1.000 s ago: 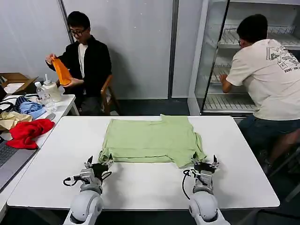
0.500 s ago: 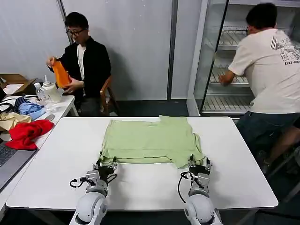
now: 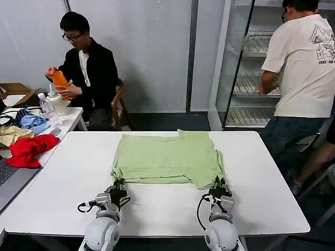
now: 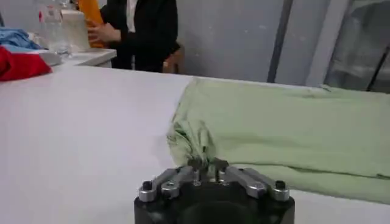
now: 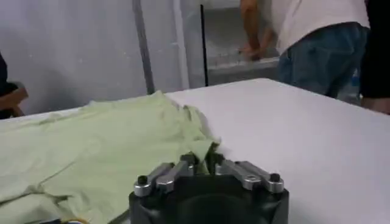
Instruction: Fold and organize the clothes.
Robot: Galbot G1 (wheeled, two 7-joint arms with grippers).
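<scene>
A: How many garments lie on the white rectangular table (image 3: 68, 172)?

B: One. A pale light-green soft cotton shirt (image 3: 167, 157) is spread flat, folded over itself, in the table's middle toward the far edge. On the smaller white side table (image 3: 73, 112) off to the robot's left there are more: one bright red crumpled garment (image 3: 29, 149), one blue one (image 3: 34, 121) and one cream one (image 3: 10, 135). One clear plastic bottle stands there too.

A: And the tools?

B: Two grippers. The left metal-fingered gripper (image 3: 118, 186) sits at the shirt's near left corner, and the right metal-fingered gripper (image 3: 219, 184) at its near right corner. Both rest low on the table, at the near hem.

A: What are the fingers doing?

B: In the left wrist view the left gripper (image 4: 206, 165) has its fingers drawn together on a bunched bit of the shirt's (image 4: 292, 131) corner, which puckers up between them. In the right wrist view the right gripper (image 5: 201, 161) likewise has its fingers pressed close, with the shirt's (image 5: 103, 146) corner edge caught between the tips.

A: So where is the shirt relative to them?

B: It stretches away from both grippers toward the table's far side, with its two near corners pinched, one by each.
</scene>
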